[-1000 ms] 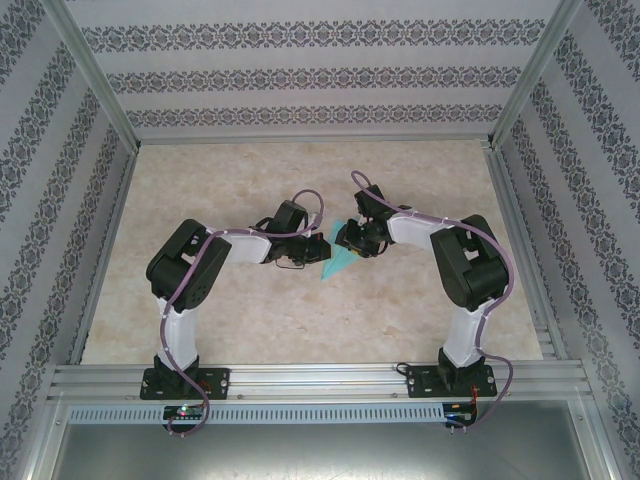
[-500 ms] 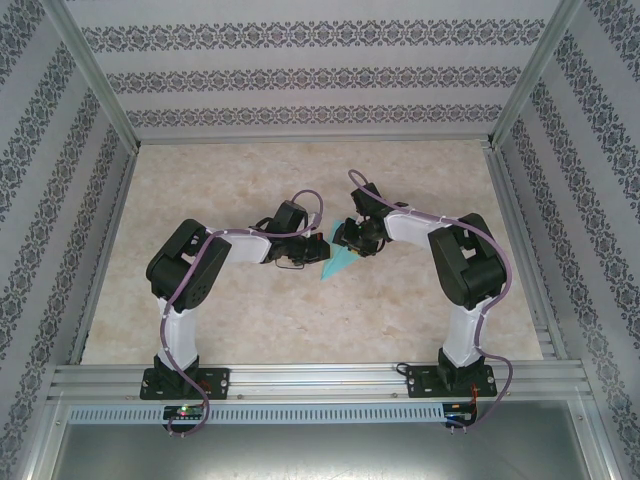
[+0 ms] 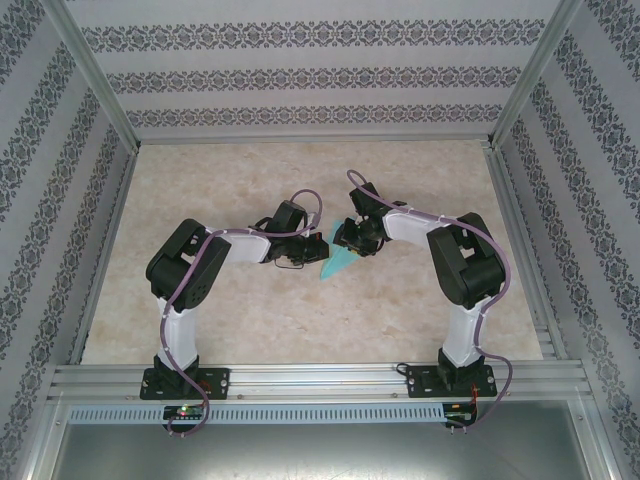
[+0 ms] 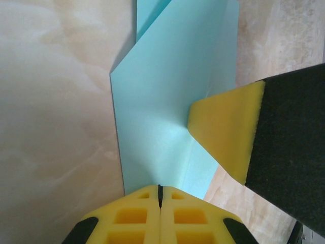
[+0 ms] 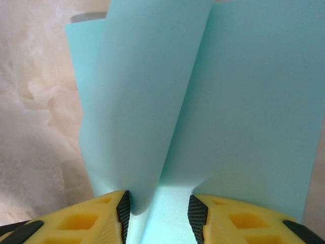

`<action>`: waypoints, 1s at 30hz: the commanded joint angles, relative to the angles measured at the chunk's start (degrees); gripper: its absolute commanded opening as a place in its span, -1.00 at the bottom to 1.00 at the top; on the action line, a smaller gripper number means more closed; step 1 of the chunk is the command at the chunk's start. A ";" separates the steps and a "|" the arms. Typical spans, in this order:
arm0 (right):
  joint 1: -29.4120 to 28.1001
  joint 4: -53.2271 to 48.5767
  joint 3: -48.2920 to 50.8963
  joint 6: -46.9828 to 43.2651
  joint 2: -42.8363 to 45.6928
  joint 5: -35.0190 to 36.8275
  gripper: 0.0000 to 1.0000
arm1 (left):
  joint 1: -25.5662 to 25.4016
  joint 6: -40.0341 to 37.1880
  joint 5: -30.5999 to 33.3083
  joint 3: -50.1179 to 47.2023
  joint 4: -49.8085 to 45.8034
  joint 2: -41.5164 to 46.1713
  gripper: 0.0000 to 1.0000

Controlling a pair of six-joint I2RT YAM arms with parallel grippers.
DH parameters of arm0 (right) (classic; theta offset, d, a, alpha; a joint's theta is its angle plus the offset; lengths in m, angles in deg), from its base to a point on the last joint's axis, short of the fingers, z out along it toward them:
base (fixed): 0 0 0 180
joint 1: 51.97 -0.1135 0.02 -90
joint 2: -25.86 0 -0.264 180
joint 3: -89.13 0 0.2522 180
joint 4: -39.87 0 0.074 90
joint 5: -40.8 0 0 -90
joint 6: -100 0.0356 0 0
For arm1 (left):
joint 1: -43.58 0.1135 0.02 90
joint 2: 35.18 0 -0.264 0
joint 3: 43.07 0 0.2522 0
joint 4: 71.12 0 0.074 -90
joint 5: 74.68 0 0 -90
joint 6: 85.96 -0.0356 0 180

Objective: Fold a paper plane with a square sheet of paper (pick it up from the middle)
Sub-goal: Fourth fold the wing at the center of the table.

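Note:
The turquoise paper (image 3: 337, 263), folded to a narrow pointed shape, lies at the table's middle between both grippers. In the left wrist view the paper (image 4: 162, 101) runs up from under my left gripper (image 4: 159, 190), whose jaws are shut tight with only a dark slit between them, their tips at the paper's near end. One yellow finger (image 4: 226, 132) of the right gripper presses on the paper's right side. My right gripper (image 5: 158, 208) stands open over the paper (image 5: 244, 101), a raised curled flap (image 5: 137, 101) rising beside its left finger. From above, the left gripper (image 3: 305, 250) and right gripper (image 3: 350, 240) nearly meet.
The marble-patterned tabletop (image 3: 250, 310) is bordered by an aluminium frame (image 3: 320, 375) at the near edge and patterned walls on three sides. Both arm bases stand on the near rail.
The right gripper has stayed in place over the paper. The left arm and the paper's pointed end stay where they were.

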 commanded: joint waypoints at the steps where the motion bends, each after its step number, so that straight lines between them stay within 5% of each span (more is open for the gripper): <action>1: -0.83 -6.53 3.68 -0.53 -7.43 6.59 -0.18 | 0.68 -0.06 -0.41 0.40 -0.98 -0.34 -0.84; 30: -1.44 -7.05 2.79 -0.57 -9.27 6.60 -0.24 | 0.67 0.49 -2.03 0.41 0.71 -0.29 -0.81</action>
